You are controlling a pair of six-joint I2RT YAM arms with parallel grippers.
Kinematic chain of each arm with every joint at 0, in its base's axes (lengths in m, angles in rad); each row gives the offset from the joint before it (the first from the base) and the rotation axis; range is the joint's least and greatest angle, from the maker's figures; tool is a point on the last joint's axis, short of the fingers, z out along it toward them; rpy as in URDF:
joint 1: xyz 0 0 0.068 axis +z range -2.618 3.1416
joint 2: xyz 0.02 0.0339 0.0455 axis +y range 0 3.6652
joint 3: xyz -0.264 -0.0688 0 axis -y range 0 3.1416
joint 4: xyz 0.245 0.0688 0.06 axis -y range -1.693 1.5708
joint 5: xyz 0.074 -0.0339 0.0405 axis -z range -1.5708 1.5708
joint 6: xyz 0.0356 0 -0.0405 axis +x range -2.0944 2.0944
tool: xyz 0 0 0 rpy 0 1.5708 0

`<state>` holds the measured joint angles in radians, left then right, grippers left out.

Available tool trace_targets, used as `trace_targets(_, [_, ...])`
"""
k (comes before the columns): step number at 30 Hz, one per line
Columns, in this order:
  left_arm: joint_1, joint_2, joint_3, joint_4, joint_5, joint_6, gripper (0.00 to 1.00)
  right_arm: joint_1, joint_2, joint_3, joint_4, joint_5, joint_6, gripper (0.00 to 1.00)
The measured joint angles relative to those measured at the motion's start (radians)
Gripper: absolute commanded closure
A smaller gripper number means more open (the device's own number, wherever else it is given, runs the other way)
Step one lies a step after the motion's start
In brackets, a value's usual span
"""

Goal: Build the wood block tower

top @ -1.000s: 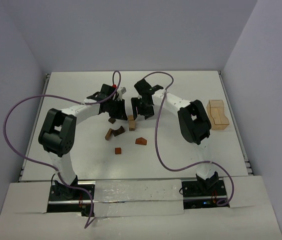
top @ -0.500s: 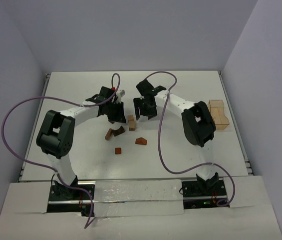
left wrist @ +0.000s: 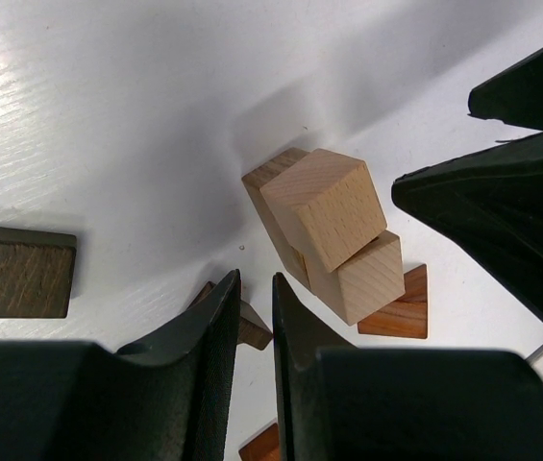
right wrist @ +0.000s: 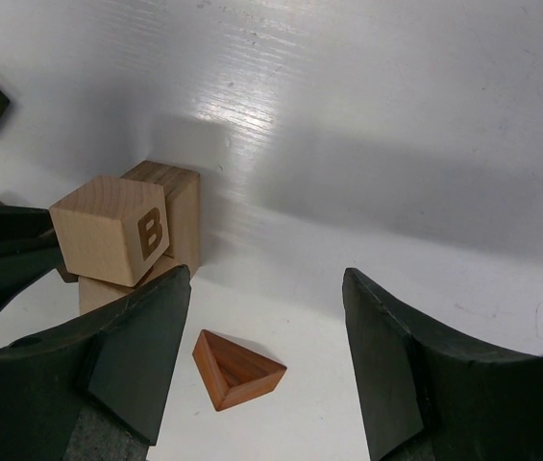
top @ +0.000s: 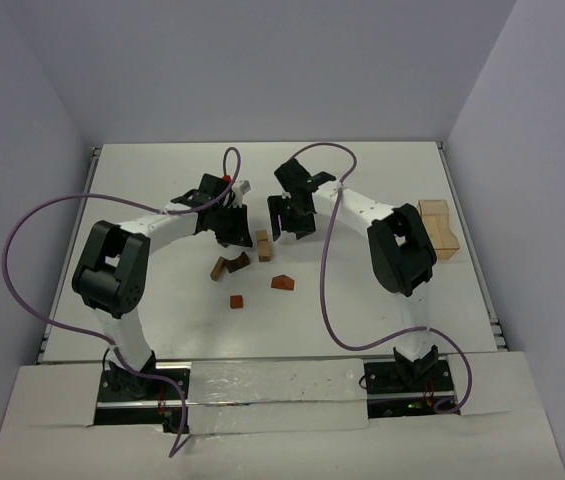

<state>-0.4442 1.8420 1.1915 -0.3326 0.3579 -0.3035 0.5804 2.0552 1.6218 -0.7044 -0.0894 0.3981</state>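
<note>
Since the earlier frame, the right arm's elbow has swung away from the wood block tower (top: 262,243) toward the wooden box (top: 438,229), and the left end effector (left wrist: 254,286) has edged toward the tower. The left end effector's jaws are closed almost together and hold nothing, just left of the tower. The right end effector (right wrist: 263,280) is spread wide and empty, just right of the tower.

Only the right wrist view shows the letter B on the top cube (right wrist: 112,230), which sits twisted on the blocks beneath. Only the left wrist view shows all of a dark square block (left wrist: 23,272) lying apart from the tower. A reddish wedge (right wrist: 237,370) lies near the tower's base.
</note>
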Motion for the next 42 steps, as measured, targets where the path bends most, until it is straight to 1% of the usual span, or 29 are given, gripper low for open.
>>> trace_targets(42, [0.000,0.000,-0.002,0.001,0.018,-0.002,0.74,0.006,0.000,0.012,0.002,-0.036,0.001,0.28])
